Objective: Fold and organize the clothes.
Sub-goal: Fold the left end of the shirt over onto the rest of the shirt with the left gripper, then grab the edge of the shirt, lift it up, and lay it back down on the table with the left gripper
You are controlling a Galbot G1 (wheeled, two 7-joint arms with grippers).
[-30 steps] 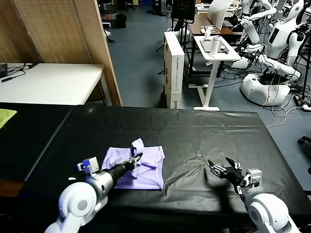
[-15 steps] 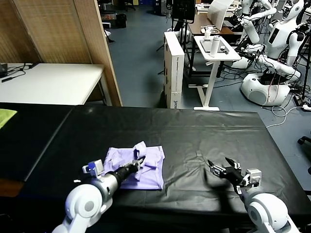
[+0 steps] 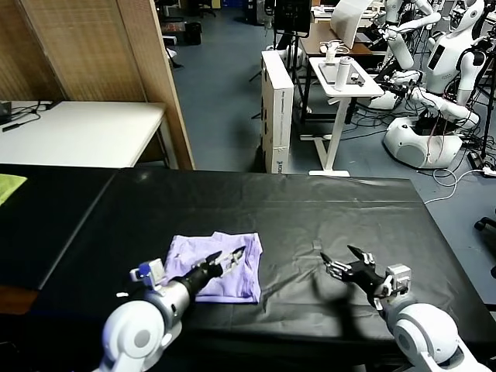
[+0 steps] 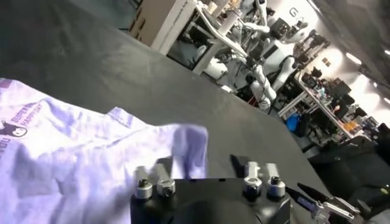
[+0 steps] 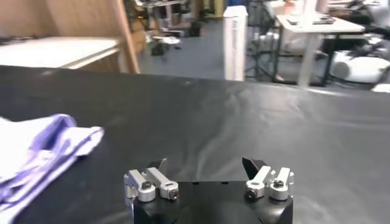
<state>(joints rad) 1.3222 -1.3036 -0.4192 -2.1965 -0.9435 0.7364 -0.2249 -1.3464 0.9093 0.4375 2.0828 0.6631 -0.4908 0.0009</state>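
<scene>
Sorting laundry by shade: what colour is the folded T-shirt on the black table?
Light lavender T-shirt, with a small purple print near one edge; clearest in the left wrist view.

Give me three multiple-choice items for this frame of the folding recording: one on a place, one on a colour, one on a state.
1. Where does the T-shirt lie on the black table?
A. At the far edge
B. Near the front edge, on the robot's left
C. Under the right claw

2. What colour is the T-shirt?
A. Light lavender
B. Red
C. Dark green

3. How is the left claw now?
A. Shut on a sleeve
B. Out of view
C. Open over the T-shirt, holding nothing

Answers:
1. B: the head view shows it close to the front edge, left of centre.
2. A: the fabric is pale purple in every view.
3. C: its fingers stand spread above the fabric. The right claw is also open, over bare table.
</scene>
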